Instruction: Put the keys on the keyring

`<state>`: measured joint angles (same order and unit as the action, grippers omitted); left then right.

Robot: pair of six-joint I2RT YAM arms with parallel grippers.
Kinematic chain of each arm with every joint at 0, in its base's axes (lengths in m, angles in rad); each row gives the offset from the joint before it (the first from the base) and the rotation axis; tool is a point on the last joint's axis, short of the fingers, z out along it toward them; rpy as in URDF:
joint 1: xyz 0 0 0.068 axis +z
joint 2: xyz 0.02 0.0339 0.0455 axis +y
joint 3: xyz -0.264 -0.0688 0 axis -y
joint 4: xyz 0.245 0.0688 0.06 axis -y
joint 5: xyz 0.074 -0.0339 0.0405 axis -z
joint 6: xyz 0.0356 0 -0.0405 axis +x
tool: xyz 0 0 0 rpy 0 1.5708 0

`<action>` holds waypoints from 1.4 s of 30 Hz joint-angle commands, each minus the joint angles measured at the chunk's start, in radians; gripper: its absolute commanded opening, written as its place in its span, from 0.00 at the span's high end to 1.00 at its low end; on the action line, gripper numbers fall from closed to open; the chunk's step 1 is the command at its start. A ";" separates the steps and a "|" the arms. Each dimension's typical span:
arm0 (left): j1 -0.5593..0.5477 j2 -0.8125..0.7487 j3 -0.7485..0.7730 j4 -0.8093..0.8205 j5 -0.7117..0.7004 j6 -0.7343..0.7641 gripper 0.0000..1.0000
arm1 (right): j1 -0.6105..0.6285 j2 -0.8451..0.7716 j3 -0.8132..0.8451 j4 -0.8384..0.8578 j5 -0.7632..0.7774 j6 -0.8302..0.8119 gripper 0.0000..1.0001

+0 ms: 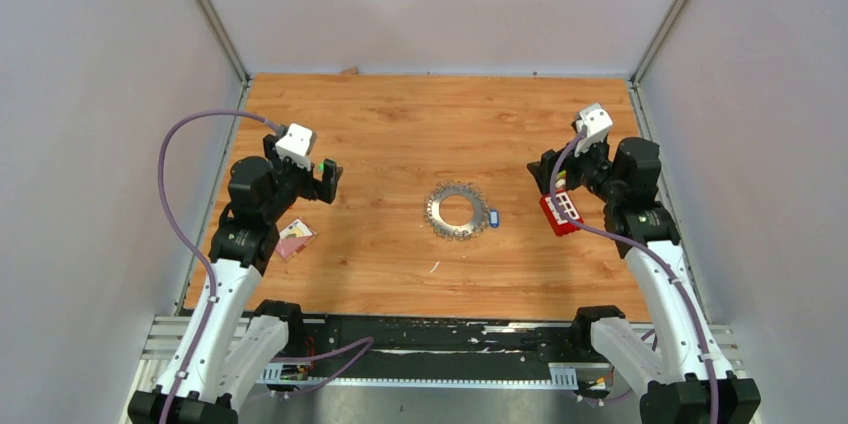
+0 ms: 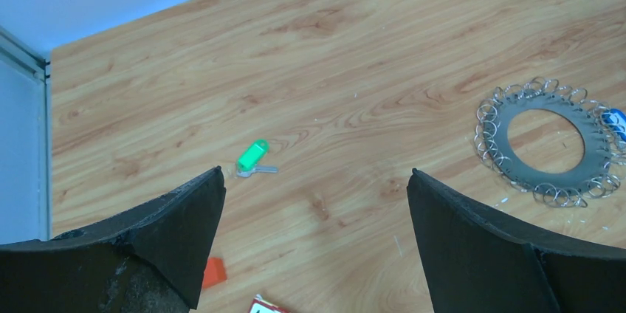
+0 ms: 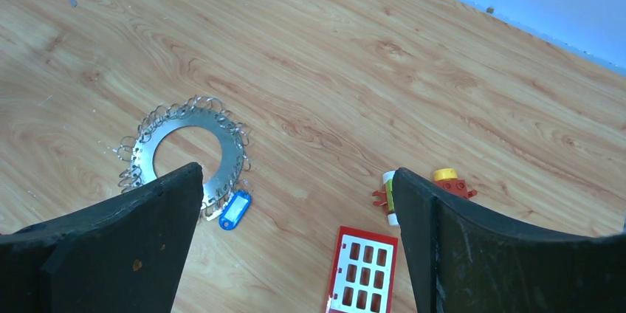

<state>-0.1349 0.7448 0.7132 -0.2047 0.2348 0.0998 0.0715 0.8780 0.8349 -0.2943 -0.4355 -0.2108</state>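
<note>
Your left pincer and right pincer both gape empty. The green key, just ahead of the left, seems to lie flat; it may skid when pinched.

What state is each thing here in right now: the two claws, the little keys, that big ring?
Keyring: flat on the table, nothing gripping it.
Green key: lying loose, well apart from the keyring.
Blue key: lying at the keyring's edge; hooked on or not, cannot tell.
Left gripper: open, empty.
Right gripper: open, empty.
Red block: lying flat.
</note>
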 commanded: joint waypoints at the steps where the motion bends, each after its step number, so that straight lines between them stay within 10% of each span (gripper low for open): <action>1: 0.003 -0.008 -0.007 0.033 -0.008 0.015 0.00 | 0.005 -0.003 0.005 0.041 -0.041 -0.004 0.00; 16: 0.003 -0.001 0.010 -0.015 0.033 0.078 0.00 | 0.021 0.013 0.008 -0.059 -0.230 -0.165 0.00; 25: 0.003 0.005 0.015 -0.060 0.181 0.140 0.00 | 0.327 0.253 0.125 -0.091 -0.036 -0.282 0.00; 42: 0.003 -0.007 -0.007 -0.056 0.270 0.162 0.00 | 0.338 1.067 0.653 -0.392 0.069 -0.416 0.48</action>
<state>-0.1349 0.7448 0.7094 -0.2718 0.4709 0.2375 0.4053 1.9118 1.4158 -0.5579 -0.3962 -0.5228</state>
